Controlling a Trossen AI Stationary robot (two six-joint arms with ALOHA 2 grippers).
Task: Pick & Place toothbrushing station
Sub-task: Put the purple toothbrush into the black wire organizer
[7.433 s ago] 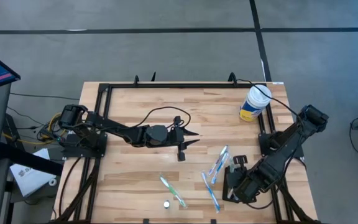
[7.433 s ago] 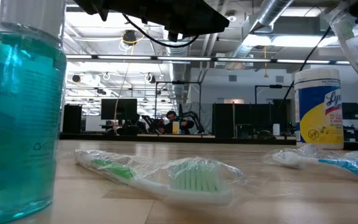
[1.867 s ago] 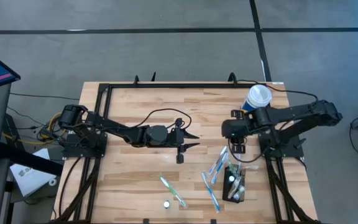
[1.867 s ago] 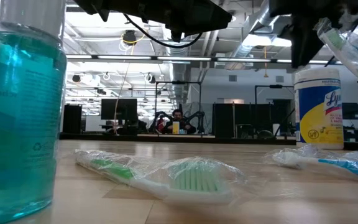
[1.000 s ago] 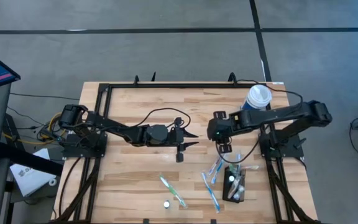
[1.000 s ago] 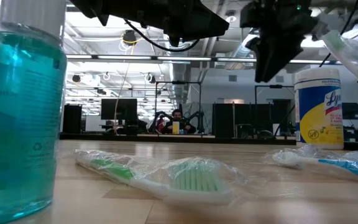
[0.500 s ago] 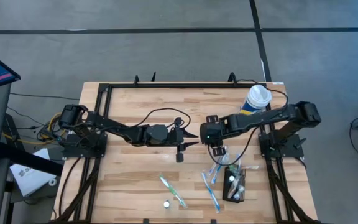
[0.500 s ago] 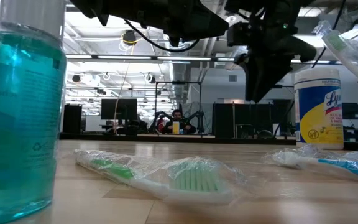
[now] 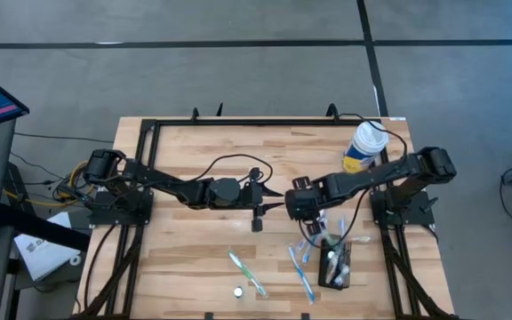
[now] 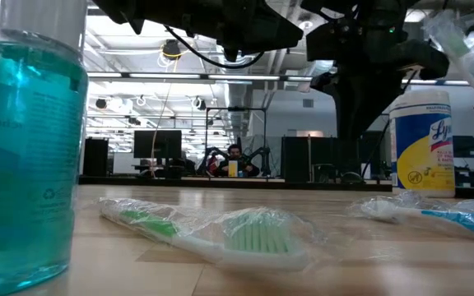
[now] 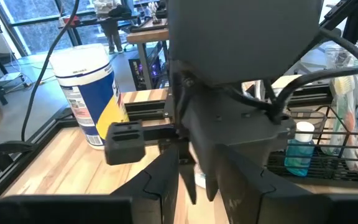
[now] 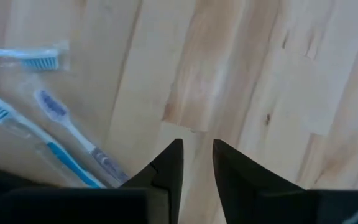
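The toothbrushing station (image 9: 336, 267) is a small black wire caddy standing on the wooden table at the near right. It holds wrapped toothbrushes and a small teal bottle (image 11: 297, 152). In the left wrist view its wire side (image 11: 328, 176) shows behind my right arm. My right gripper (image 9: 302, 212) hangs left of and beyond the caddy, pointing steeply down over bare wood (image 12: 197, 152). It is open by a narrow gap with nothing between the fingers. My left gripper (image 9: 278, 197) waits open at mid-table, pointing toward the right arm.
Loose wrapped toothbrushes lie by the caddy (image 9: 312, 233), nearer the front edge (image 9: 301, 274) and at front centre (image 9: 247, 271). A white-lidded yellow-and-blue canister (image 9: 363, 147) stands at the far right. A teal bottle (image 10: 23, 148) stands near the front edge. A black frame rail (image 9: 238, 123) rims the table.
My right gripper has swung toward the table's left and far edges and has come down, ending close in front of the left gripper. Its hand has tipped a little further downward. The caddy, toothbrushes and left arm have kept still.
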